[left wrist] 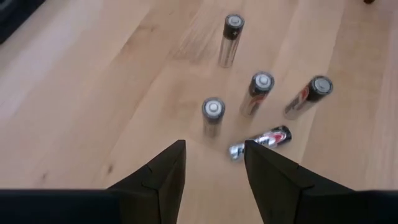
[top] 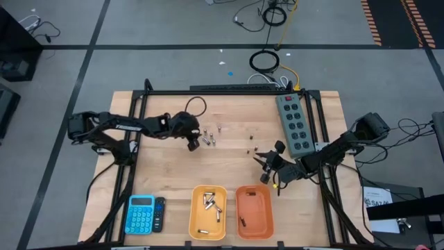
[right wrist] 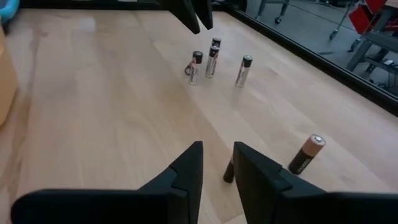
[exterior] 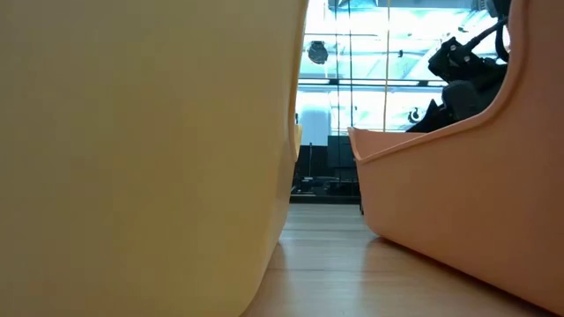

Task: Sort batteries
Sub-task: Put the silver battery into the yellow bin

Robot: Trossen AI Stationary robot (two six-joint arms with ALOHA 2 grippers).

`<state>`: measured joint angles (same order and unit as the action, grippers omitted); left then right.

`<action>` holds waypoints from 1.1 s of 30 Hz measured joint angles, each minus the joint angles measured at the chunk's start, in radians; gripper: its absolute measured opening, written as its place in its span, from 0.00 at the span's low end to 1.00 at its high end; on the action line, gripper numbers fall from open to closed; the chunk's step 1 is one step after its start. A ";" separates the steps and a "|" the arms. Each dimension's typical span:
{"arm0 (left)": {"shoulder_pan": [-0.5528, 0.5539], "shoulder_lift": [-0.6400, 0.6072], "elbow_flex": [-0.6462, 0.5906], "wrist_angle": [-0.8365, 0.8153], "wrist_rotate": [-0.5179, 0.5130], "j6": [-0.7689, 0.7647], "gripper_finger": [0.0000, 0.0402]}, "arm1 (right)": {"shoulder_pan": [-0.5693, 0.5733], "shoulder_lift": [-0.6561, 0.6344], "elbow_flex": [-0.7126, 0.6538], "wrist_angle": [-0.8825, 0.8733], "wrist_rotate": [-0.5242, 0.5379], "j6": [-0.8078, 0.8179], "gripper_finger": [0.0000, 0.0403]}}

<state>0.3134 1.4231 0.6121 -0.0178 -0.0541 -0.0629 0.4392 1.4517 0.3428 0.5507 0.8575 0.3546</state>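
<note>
Several silvery batteries (left wrist: 260, 93) stand on end on the wood, and one (left wrist: 261, 140) lies flat just past my left gripper (left wrist: 214, 167). That gripper is open, pointing down at them and touching none. In the high view it (top: 193, 142) sits left of this cluster (top: 210, 135). My right gripper (right wrist: 217, 167) is open and low over the table at right centre (top: 267, 165). A small dark battery (right wrist: 229, 173) stands beside its fingertips. A copper-topped battery (right wrist: 306, 155) stands a little to one side. The yellow tray (top: 208, 212) holds several batteries, and the orange tray (top: 254, 210) holds two dark batteries.
A grey power strip (top: 295, 123) lies near the table's far right corner. A blue calculator (top: 141, 214) and a dark slim device (top: 159, 214) sit at the near left. In the low view the yellow tray wall (exterior: 141, 158) and the orange tray wall (exterior: 458, 202) fill the picture.
</note>
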 joint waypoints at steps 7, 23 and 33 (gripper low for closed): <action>0.014 0.071 0.000 0.042 0.015 0.030 0.50 | 0.000 0.000 0.000 -0.031 0.000 0.002 0.20; 0.014 0.168 0.000 0.191 0.003 0.080 0.56 | -0.001 0.000 0.000 -0.032 0.005 -0.001 0.20; 0.026 0.203 0.000 0.274 0.000 0.104 0.49 | -0.001 0.000 0.000 -0.039 0.005 -0.001 0.20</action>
<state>0.3393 1.6264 0.6121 0.2558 -0.0536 0.0408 0.4377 1.4517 0.3428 0.5117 0.8627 0.3538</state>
